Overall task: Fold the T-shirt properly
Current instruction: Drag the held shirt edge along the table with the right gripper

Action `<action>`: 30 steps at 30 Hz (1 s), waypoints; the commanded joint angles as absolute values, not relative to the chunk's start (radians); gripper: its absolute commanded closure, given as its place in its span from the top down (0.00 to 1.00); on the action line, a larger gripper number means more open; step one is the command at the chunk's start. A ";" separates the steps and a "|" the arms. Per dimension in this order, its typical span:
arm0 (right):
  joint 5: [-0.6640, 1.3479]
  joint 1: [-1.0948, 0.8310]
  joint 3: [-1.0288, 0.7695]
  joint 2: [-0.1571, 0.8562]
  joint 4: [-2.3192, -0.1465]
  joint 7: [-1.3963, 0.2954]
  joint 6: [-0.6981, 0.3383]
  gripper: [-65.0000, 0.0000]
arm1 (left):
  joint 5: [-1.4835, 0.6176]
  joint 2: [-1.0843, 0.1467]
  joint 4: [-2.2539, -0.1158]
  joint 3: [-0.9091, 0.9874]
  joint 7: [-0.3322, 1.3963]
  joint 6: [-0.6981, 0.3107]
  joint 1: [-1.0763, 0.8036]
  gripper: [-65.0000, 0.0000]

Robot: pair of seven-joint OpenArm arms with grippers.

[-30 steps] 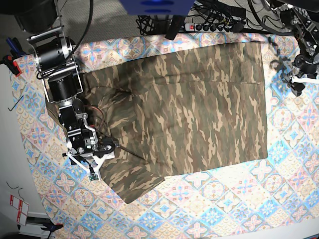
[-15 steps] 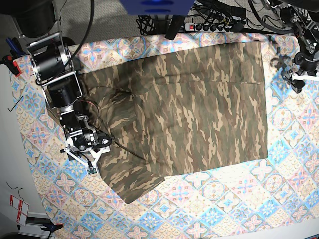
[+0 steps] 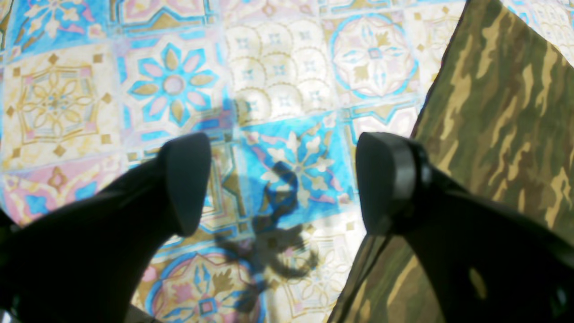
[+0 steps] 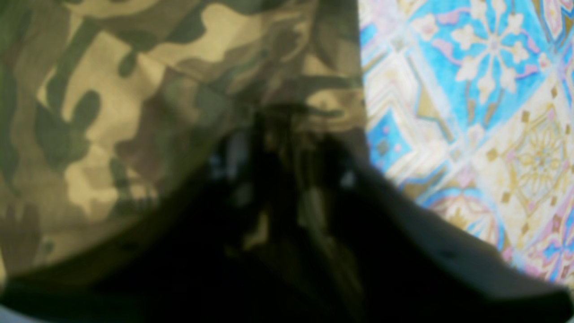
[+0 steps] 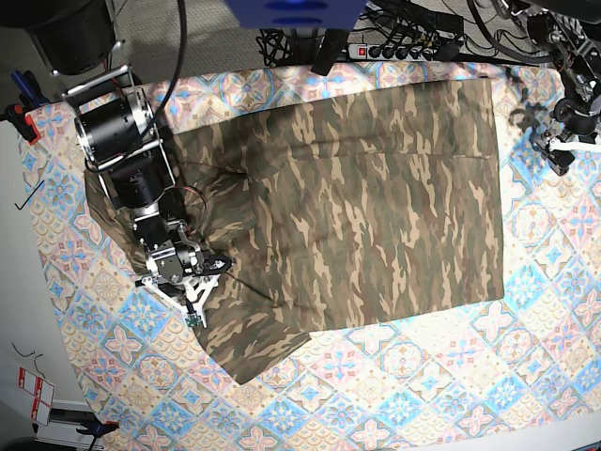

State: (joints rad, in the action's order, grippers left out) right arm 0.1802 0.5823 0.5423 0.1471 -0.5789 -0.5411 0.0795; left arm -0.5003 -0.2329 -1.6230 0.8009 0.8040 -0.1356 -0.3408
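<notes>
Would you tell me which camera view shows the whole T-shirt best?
The base view: the T-shirt lies spread across the tablecloth, nearly all of it visible. The left wrist view catches only one edge; the right wrist view shows a blurred close-up patch.

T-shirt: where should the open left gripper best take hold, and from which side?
Probably the straight edge of the T-shirt nearest the left gripper. It lies flat on the tablecloth, so come in low from the cloth side and pinch the single edge.

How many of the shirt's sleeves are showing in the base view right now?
1. One sleeve of the T-shirt lies flat at the lower left, near the right pincer. The other may be hidden under the arm.
</notes>
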 commanded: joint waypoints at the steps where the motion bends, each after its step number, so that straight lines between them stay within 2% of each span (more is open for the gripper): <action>1: 0.173 0.613 0.536 0.156 -0.585 -0.522 0.088 0.16 | -0.507 -0.252 -1.639 0.808 0.786 -0.139 -0.340 0.76; 4: 0.173 0.613 0.535 0.159 -0.585 -0.509 0.090 0.05 | -0.507 -0.252 -1.639 0.806 0.786 -0.139 -0.340 0.76; 9: 0.173 0.613 0.533 0.162 -0.602 -0.509 0.091 0.04 | -0.507 -0.252 -1.639 0.802 0.786 -0.139 -0.337 0.76; 11: 0.173 0.613 0.533 0.163 -0.665 -0.515 0.093 0.00 | -0.507 -0.252 -1.639 0.802 0.786 -0.139 -0.335 0.76; 14: 0.173 0.607 0.536 0.186 -0.774 -0.547 0.137 0.00 | -0.507 -0.252 -1.639 0.802 0.786 -0.139 -0.337 0.76; 18: 0.173 0.607 0.535 0.197 -0.874 -0.631 0.148 0.00 | -0.506 -0.252 -1.639 0.802 0.786 -0.139 -0.337 0.76; 30: 0.174 0.535 0.533 0.197 -0.889 -0.662 0.150 0.00 | -0.506 -0.251 -1.639 0.802 0.786 -0.139 -0.338 0.76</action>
State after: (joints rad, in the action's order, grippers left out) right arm 0.1833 0.5037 0.5396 0.1913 -0.8715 -0.6773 0.1429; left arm -0.5003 -0.2325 -1.6230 0.7971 0.8043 -0.1360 -0.3363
